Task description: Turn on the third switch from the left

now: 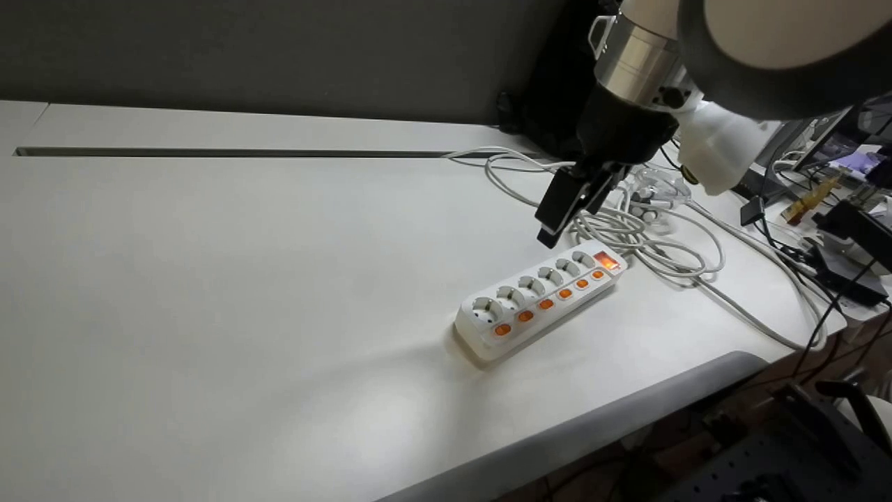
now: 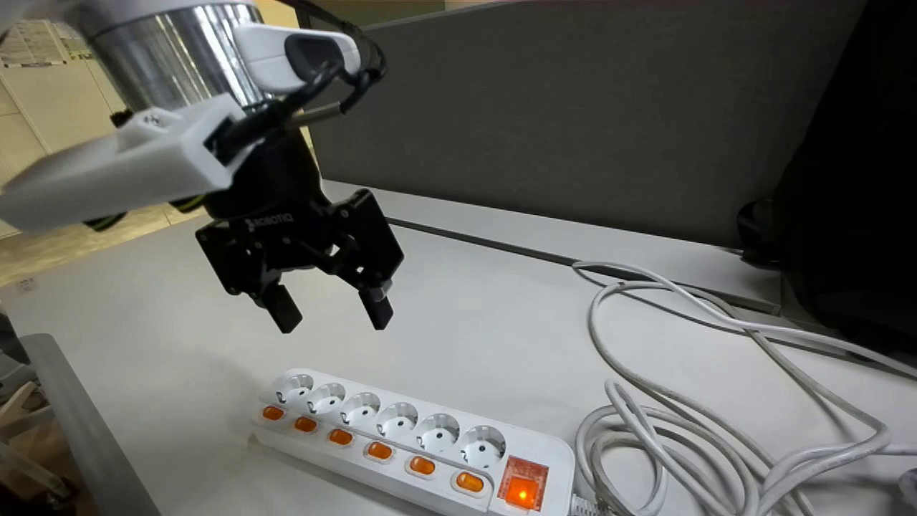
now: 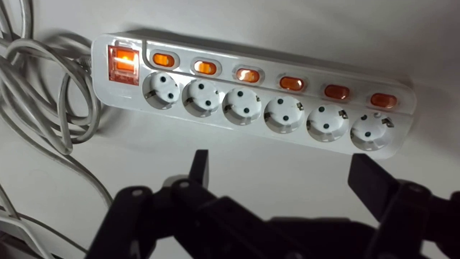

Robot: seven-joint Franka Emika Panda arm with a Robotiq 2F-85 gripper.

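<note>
Along the near edge of the power strip (image 2: pixel 410 446) sits the third switch from the left (image 2: pixel 339 436), counted as both exterior views show it; the wrist view has the strip turned about, so there I would take it as third from the right. Whether it is lit I cannot tell, though the main switch (image 2: pixel 523 491) at the strip's right end glows. To press it well, draw the fingertips (image 2: pixel 377 312) together first, so one narrow point meets it and the neighbouring switches (image 2: pixel 306 424) go untouched. Push straight down on one end; a sideways shove could slide the strip. Which end is on I cannot make out.

The sockets (image 2: pixel 397 420) lie just beyond the switches. Farther up hangs the pincer (image 2: pixel 334 319), spread wide, nothing between its tips, apart from the strip; whether right over the sockets or past them is hard to judge. The switch lies below the pincer and toward its near side, so the next move probably calls for coming nearer before going down. Beyond, to the right, the table (image 2: pixel 487 337) carries the coiled cable (image 1: pixel 616 224), and the grey partition (image 2: pixel 573 129) stands farthest.
</note>
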